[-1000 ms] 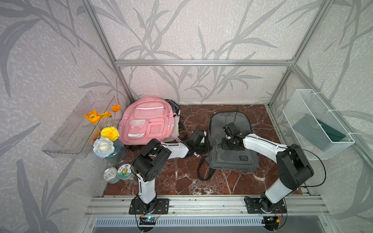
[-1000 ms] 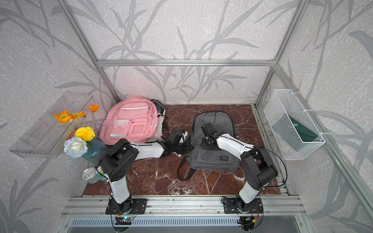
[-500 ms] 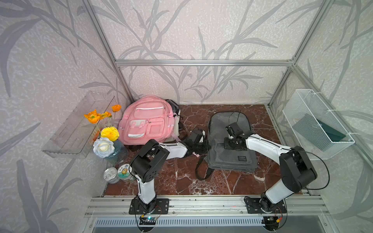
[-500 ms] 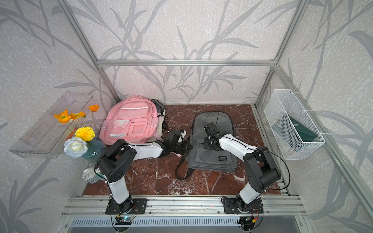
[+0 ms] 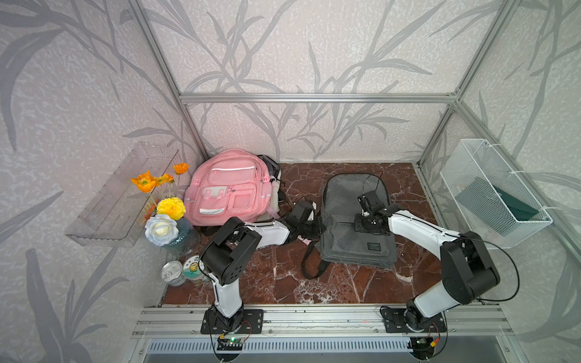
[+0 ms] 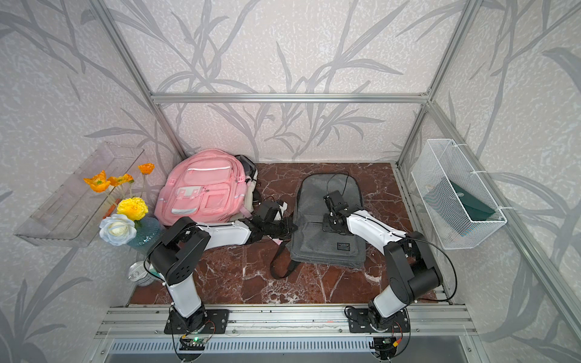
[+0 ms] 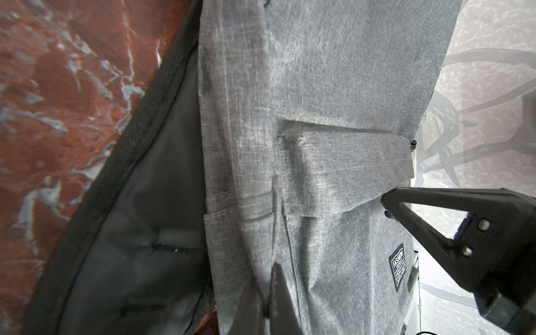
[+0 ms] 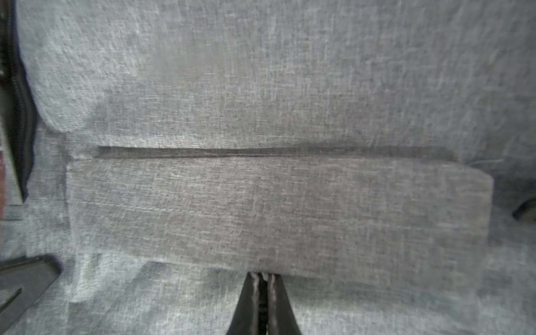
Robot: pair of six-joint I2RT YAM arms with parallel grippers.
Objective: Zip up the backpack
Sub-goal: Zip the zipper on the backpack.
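Both closed, left hand (image 7: 268,285) and right hand (image 8: 263,277) at grey backpack (image 5: 355,248); green box (image 5: 515,205) in wire basket (image 5: 468,169).

1. The grey backpack (image 5: 355,217) lies flat with its front side up, in the middle right of both top views (image 6: 327,213); its rounded top points to the upper edge.
2. The fabric is woven grey, with a small black label (image 5: 374,246) low on the front.
3. A pocket flap (image 8: 278,214) crosses the front; a dark slit (image 8: 261,152) runs along its edge.
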